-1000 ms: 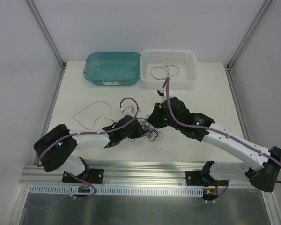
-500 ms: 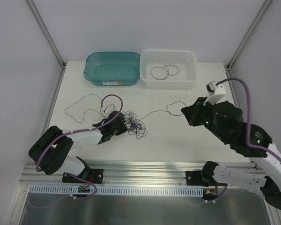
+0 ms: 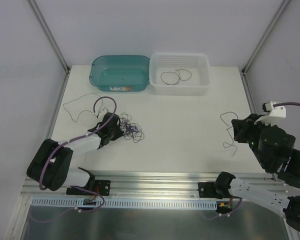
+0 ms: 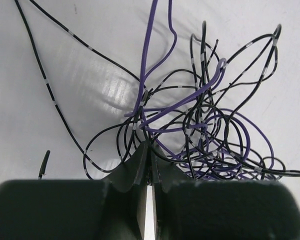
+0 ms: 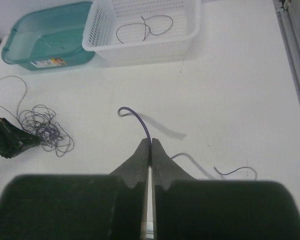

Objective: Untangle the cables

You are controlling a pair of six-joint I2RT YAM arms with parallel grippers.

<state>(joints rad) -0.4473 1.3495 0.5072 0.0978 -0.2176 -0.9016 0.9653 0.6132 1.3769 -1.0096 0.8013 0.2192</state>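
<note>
Carrying the purple cable (image 5: 136,118) to the white basket (image 3: 180,90) wants a slow, high lift. The right gripper (image 5: 150,146), jaws closed on it, sits nearer than the basket and to its right. The left gripper (image 4: 149,152) (jaws closed, apparently on a strand) anchors the tangle of cables (image 3: 131,131), nearer and to the basket's left.

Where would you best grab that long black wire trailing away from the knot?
The long black wire is probably best taken on its bare stretch away from the tangle, from straight above, jaws across it. There it lies flat and alone on the table; nearer the tangle other loops cross it and would likely get pinched too.
</note>
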